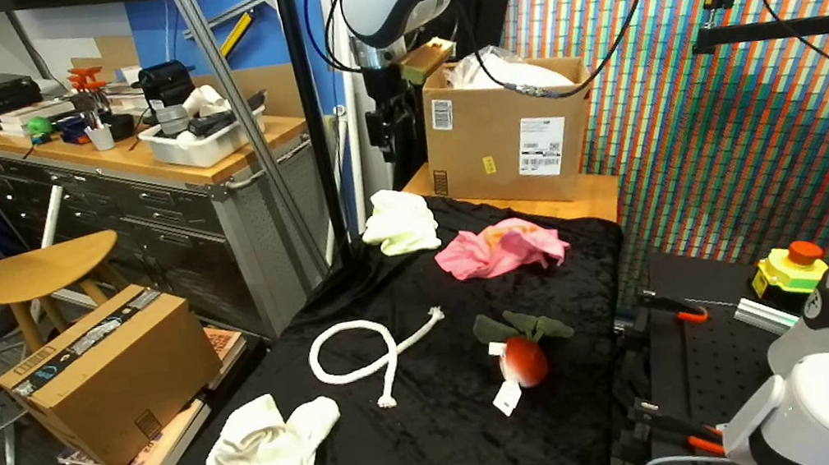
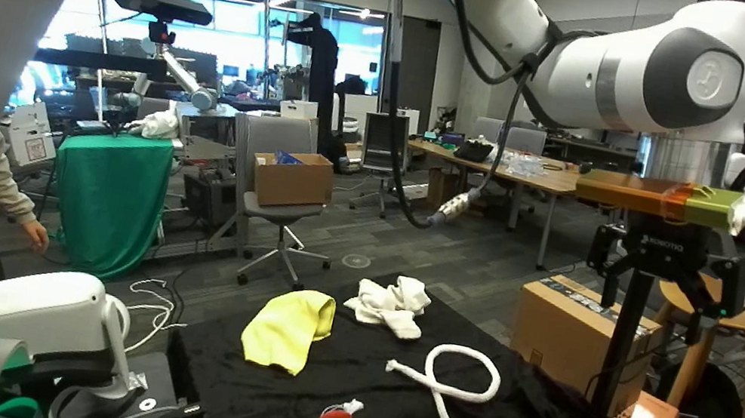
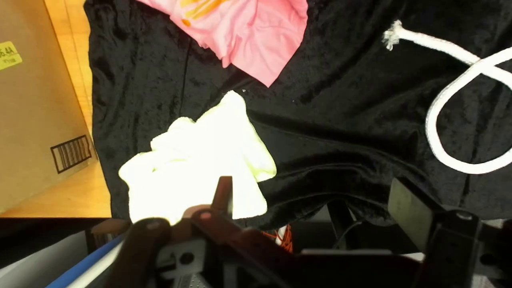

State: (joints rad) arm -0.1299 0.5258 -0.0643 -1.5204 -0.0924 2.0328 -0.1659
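Both jaws of the Robotiq gripper [image 3: 314,196] hang spread wide, pretty clearly released. Nearest thing's a crumpled pale yellow cloth [image 3: 196,160] just left of centre in the wrist view, with a pink cloth [image 3: 248,36] at the top and a looped white rope [image 3: 440,43] far right, all on black velvet [image 3: 340,100].

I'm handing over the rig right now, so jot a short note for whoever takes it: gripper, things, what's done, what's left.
Gripper: open, empty, hanging in the air near the pale yellow cloth.
Things: that cloth lies crumpled on the black cover; the pink cloth lies beside it, apart; the white rope lies looped nearby.
Done: nothing is in the grip.
Left: both cloths lie bunched, neither lifted.
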